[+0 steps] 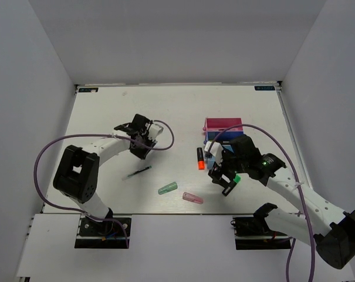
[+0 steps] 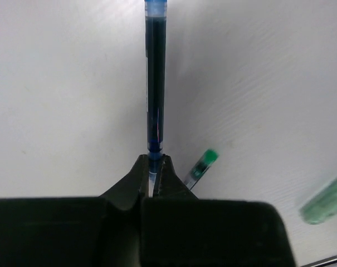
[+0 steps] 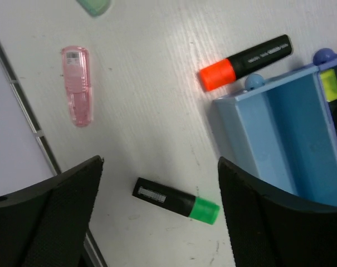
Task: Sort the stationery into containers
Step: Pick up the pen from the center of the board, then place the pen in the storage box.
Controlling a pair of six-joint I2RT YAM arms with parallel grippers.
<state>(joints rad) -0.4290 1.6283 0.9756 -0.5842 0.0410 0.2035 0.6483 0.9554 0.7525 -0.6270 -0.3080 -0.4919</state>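
Observation:
My left gripper (image 2: 155, 164) is shut on the end of a dark blue pen (image 2: 155, 83) that points straight out ahead of it. In the top view this gripper (image 1: 143, 138) is over the table's left middle. My right gripper (image 3: 161, 167) is open above a green-ended highlighter (image 3: 176, 201) lying on the table between its fingers (image 3: 51, 206). The light blue bin (image 3: 291, 139) is just beyond it, and a yellow-ended highlighter (image 3: 328, 84) lies in the dark blue bin behind. The pink bin (image 1: 223, 124) shows at the stack's far end.
An orange-ended highlighter (image 1: 200, 158) lies left of the bins. A second pen (image 1: 137, 172), a green capsule (image 1: 167, 188) and a pink capsule (image 1: 192, 198) lie near the front edge. White walls close in the table on three sides.

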